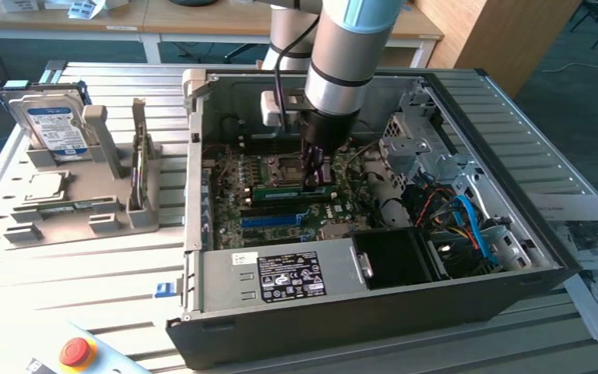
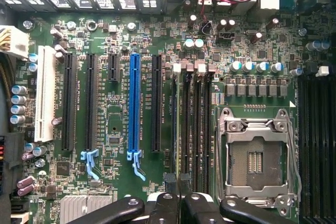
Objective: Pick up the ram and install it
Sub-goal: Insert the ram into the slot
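Note:
The ram (image 1: 289,192), a long thin green stick, stands on its edge in a memory slot of the motherboard (image 1: 268,222) inside the open computer case. My gripper (image 1: 316,183) reaches straight down into the case and is shut on the ram near its right end. In the wrist view the gripper (image 2: 179,203) has its black fingers (image 2: 163,205) close together. From between them the ram (image 2: 175,129) runs edge-on along the slot beside the black memory slots (image 2: 197,129).
The empty processor socket (image 2: 257,156) lies just beyond the memory slots. A power supply (image 1: 289,276) and loose cables (image 1: 466,218) crowd the case. On the exterior view's left, a grey holder (image 1: 81,210) carries a hard drive (image 1: 55,128), a silver processor chip (image 1: 44,187) and a second green stick (image 1: 138,152).

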### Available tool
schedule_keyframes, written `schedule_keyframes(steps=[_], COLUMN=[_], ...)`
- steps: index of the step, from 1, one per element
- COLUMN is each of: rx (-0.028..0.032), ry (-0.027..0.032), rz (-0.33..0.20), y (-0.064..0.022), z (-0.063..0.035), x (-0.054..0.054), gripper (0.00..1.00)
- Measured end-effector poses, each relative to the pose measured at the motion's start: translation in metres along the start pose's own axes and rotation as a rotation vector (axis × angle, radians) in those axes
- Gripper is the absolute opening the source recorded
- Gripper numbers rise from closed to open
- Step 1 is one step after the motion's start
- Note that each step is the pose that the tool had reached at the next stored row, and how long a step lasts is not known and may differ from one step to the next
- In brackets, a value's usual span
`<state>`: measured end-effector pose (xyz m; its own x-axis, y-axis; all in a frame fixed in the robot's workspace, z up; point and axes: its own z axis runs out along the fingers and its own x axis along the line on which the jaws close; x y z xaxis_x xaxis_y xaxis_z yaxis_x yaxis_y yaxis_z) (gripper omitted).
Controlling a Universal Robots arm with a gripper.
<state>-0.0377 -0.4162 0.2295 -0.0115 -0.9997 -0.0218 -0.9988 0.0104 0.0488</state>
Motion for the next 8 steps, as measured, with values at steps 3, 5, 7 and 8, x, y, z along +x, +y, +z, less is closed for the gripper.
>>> schedule_keyframes(steps=[3,5,7,8], rx=[0.0,0.0,0.0,-0.0001], ry=[0.0,0.0,0.0001,0.0002], rz=[-0.001,-0.001,-0.001,-0.001], y=[0.0,0.0,0.0,-0.0001], z=[0.0,0.0,0.0,0.0], x=[0.0,0.0,0.0,0.0], gripper=[0.12,0.12,0.12,0.12])
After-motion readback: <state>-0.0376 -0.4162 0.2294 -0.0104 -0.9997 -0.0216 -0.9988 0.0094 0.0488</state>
